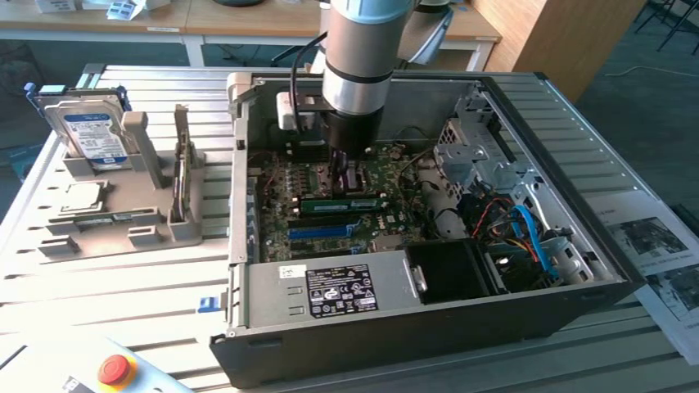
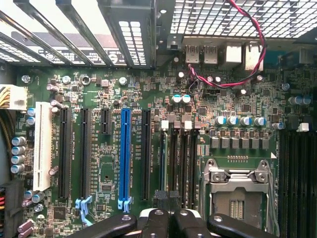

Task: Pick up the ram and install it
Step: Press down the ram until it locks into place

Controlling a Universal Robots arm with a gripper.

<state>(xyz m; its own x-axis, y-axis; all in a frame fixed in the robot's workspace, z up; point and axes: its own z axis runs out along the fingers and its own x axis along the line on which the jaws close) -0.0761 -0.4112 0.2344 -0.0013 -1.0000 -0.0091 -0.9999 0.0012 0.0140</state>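
Inside the computer case [image 1: 568,278], on the motherboard [image 2: 148,99], the tool [image 2: 167,223] hangs with fingers together above the ram [image 1: 340,199], a light, stiff, fragile stick best gripped by its long edges.

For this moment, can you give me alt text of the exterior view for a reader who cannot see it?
A robot arm reaches down into an open computer case, its gripper low over the green motherboard beside a seated ram stick. Toward the exterior view's left, a grey holder carries a hard drive, a processor chip and another upright stick.
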